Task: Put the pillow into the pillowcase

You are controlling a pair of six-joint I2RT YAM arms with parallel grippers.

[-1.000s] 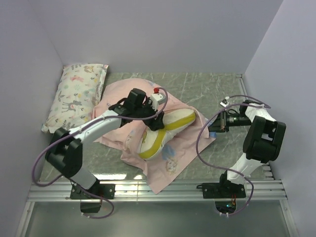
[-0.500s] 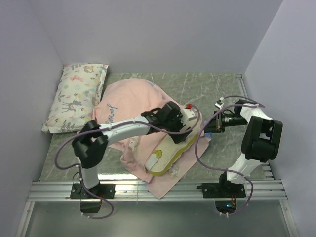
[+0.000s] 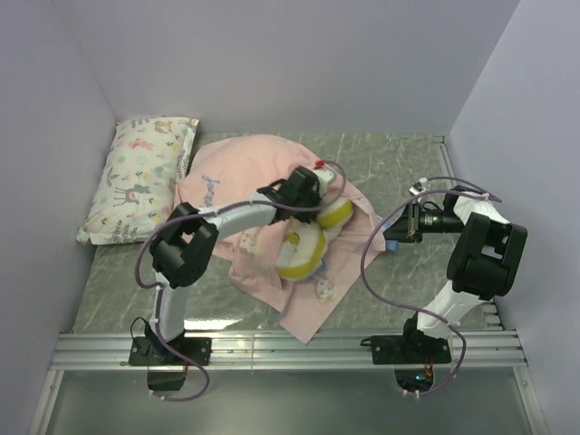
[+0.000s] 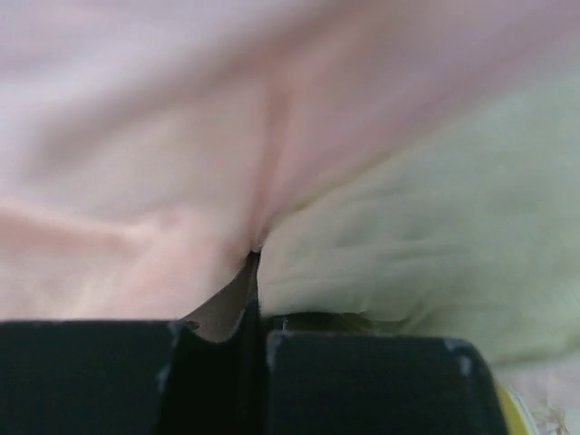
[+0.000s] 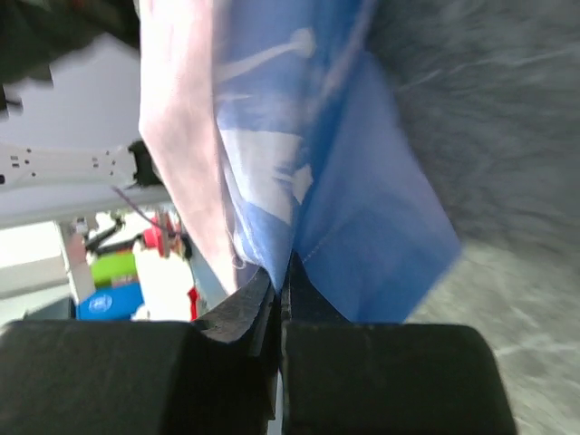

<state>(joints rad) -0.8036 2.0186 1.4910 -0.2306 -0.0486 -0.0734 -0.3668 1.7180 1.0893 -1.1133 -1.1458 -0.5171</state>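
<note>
The pink pillowcase (image 3: pixel 236 172) lies rumpled across the middle of the table. On it sits the cream pillow (image 3: pixel 304 254), bent double so its yellow band shows, with the right part uncovered. My left gripper (image 3: pixel 319 201) is at the pillow's far edge. In the left wrist view it (image 4: pixel 258 313) is shut on a pinch of pillowcase (image 4: pixel 136 136) right against the pillow (image 4: pixel 435 236). My right gripper (image 3: pixel 399 231) is shut on the case's right corner, where the blue face (image 5: pixel 362 208) hangs from the closed gripper (image 5: pixel 283 285).
A smaller white pillow with animal and flower prints (image 3: pixel 145 177) lies at the far left against the wall. Walls close in the left, back and right sides. A metal rail (image 3: pixel 290 344) runs along the near edge by the arm bases.
My left gripper moved down and shut on fabric. The pillow went from lying flatter to bent double. The right gripper has barely moved.
</note>
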